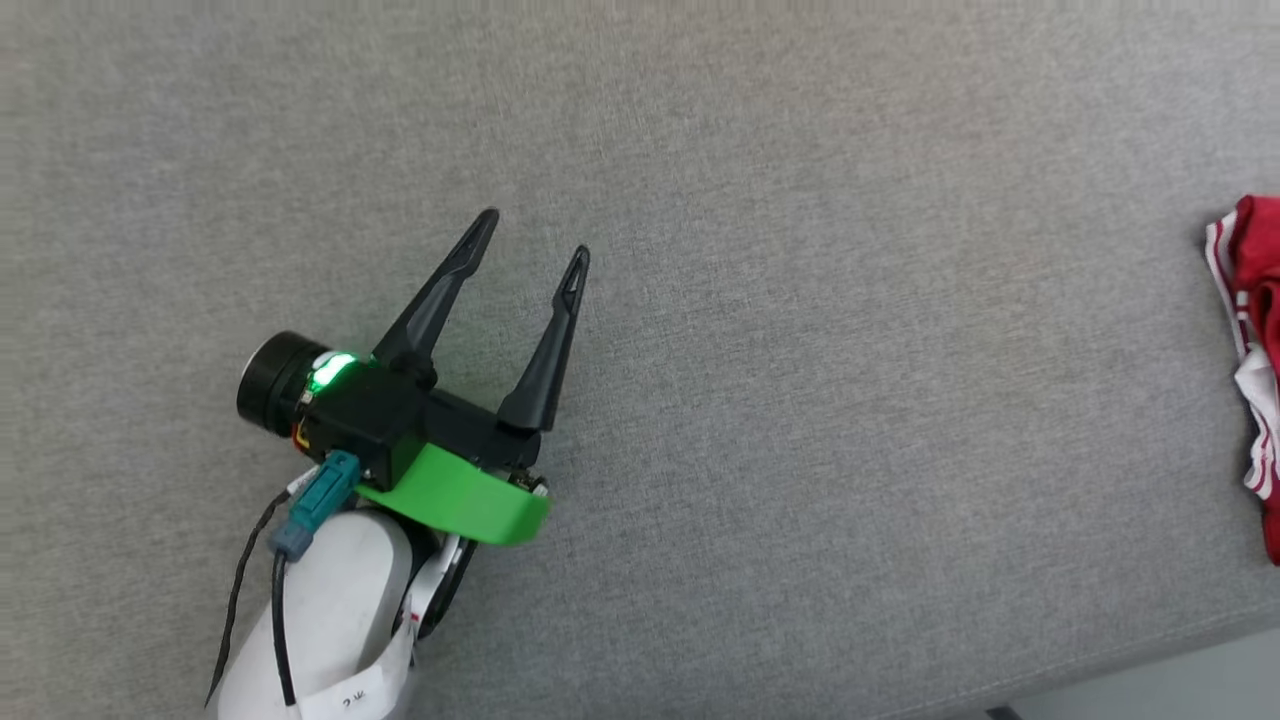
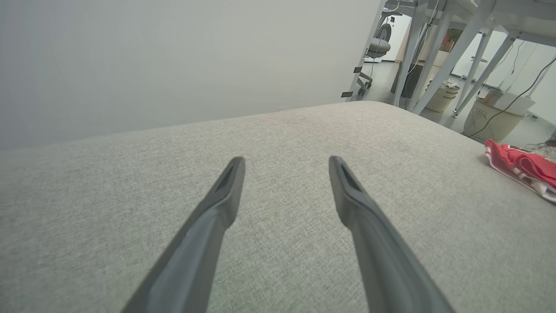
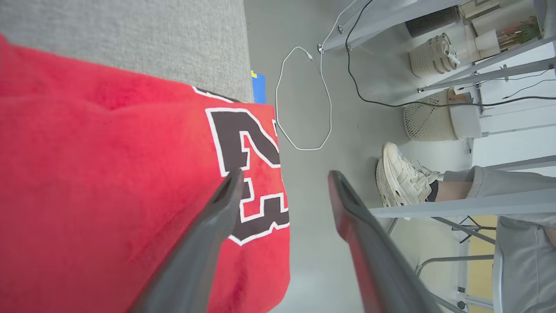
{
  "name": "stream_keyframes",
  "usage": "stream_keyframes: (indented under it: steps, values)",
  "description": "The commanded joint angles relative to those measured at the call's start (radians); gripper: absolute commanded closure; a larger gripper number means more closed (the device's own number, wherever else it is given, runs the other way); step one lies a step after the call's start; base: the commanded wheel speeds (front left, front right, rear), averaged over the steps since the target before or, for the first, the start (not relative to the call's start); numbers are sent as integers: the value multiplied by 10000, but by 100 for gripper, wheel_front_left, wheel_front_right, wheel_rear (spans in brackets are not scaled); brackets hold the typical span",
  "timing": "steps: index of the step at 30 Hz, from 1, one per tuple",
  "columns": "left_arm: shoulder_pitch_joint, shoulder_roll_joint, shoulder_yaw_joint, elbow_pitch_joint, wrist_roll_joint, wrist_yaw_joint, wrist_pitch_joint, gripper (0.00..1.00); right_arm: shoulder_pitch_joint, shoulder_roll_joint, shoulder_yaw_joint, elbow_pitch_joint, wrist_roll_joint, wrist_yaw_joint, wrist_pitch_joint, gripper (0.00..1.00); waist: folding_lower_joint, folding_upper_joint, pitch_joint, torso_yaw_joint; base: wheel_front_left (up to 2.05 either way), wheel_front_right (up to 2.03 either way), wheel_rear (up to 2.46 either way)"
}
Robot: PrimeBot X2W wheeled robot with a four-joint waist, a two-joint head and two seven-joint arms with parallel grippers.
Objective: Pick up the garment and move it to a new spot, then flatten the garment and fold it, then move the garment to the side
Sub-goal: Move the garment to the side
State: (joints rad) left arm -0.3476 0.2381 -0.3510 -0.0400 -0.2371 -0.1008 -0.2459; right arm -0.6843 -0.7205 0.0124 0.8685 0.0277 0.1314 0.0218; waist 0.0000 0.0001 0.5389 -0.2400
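The garment, red with white striped trim, lies bunched at the far right edge of the head view on the grey cushion. The left wrist view has the garment far off to the right. My left gripper hovers open over bare cushion at centre left, its fingers holding nothing. In the right wrist view the garment spreads red with a black, white-outlined "23", hanging over the cushion's edge. My right gripper is open just above that edge, one finger over the print, the other over the floor.
The cushion's edge runs along the lower right of the head view, with floor beyond. Beside it are a person's foot in a pale shoe, a white cable, woven baskets and metal table legs.
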Motion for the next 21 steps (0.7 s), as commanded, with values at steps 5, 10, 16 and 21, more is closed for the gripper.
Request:
stream_keyframes:
  steps: [5, 10, 16, 21]
  values:
    - [584, -131, 492, 492, -351, 177, -139, 0, 322, 215, 206, -1900, 916, -7, -164, 0, 0, -1, -1703, 446, 0, 0, 0]
    - [1039, -298, 954, 649, -565, 229, -154, 0, 1160, 573, -47, -4508, 1529, -7, -616, 0, 0, -1, -2472, 877, 0, 0, 0]
    - [1621, -606, 1476, 768, -745, 217, -156, 0, 2756, 2099, -803, -7439, 2153, -7, -617, 0, 0, -1, -3222, 1445, 0, 0, 0]
    - [2011, -807, 1649, 796, -610, 87, -157, 0, 4035, 3422, -913, -9102, 2276, -7, -751, 0, 0, -1, -3628, 1855, 0, 0, 0]
